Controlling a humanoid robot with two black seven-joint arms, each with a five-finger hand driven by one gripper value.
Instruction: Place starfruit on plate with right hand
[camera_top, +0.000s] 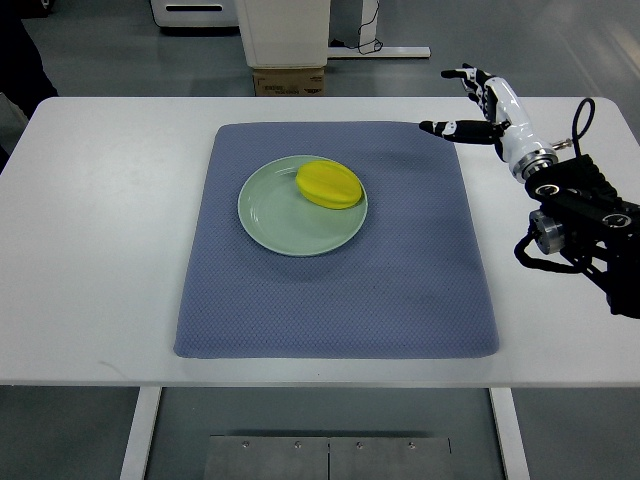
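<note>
A yellow starfruit (329, 184) lies on the pale green plate (285, 220), toward the plate's upper right rim. The plate sits on a blue-grey mat (400, 290) on the white table. My right hand (470, 104) hovers over the mat's far right corner, well to the right of the plate. Its fingers are spread and hold nothing. The right arm reaches in from the right edge. No left arm shows.
The white table (90, 250) extends to both sides of the mat. Beyond its far edge stand a cardboard box (289, 82) and a white cabinet base (285, 30) on the floor.
</note>
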